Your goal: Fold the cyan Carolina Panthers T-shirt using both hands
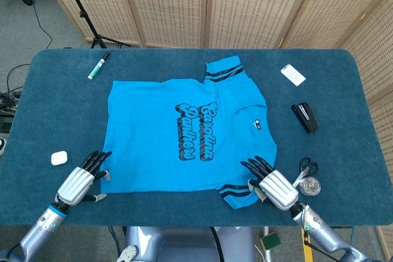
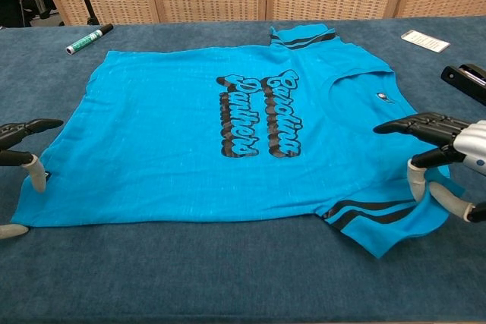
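Cyan cotton Carolina Panthers T-shirt [image 1: 184,133] spread flat on blue felt table [image 1: 55,102], between both hands. Left hand [image 1: 78,181] at hem corner, fingers apart, holding nothing. Right hand [image 1: 274,186] over striped sleeve [image 1: 235,192], pinching its edge. Black scissors [image 1: 305,169] just beside right hand.

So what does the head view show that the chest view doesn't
Only the head view shows the white earbud case, scissors, the round item beside them and the backs of both hands. Only the chest view shows the right hand's fingers curling down at the T-shirt's near sleeve. Both show the T-shirt lying flat, the green marker, white card, stapler, left hand and right hand.
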